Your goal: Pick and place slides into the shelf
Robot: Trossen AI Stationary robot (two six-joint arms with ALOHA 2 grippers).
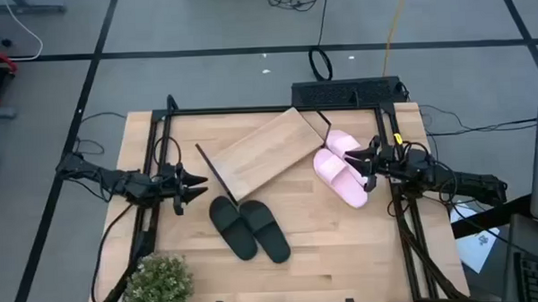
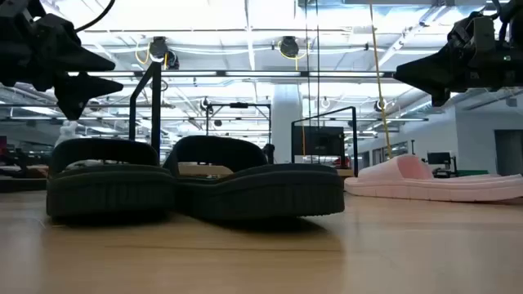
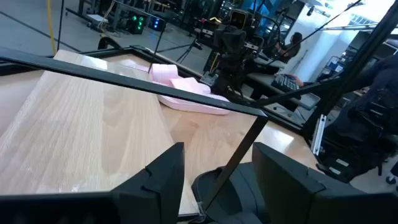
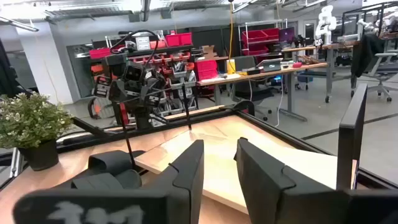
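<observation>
At three o'clock of the shelf (image 1: 262,153), my right gripper (image 1: 370,158), fingers slightly open, hovers over the pink slides (image 1: 339,166); grasping one comes next. My left gripper (image 1: 195,183) waits spread, black slides (image 1: 248,227) at five o'clock.

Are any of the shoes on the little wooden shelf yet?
No, none yet. The slanted light wooden shelf in its thin black wire frame is bare. The two matte black slide sandals lie on the table in front of it, and the two pale pink ones lie beside it. The left hand and right hand are both open, holding nothing. All four sandals remain.
</observation>
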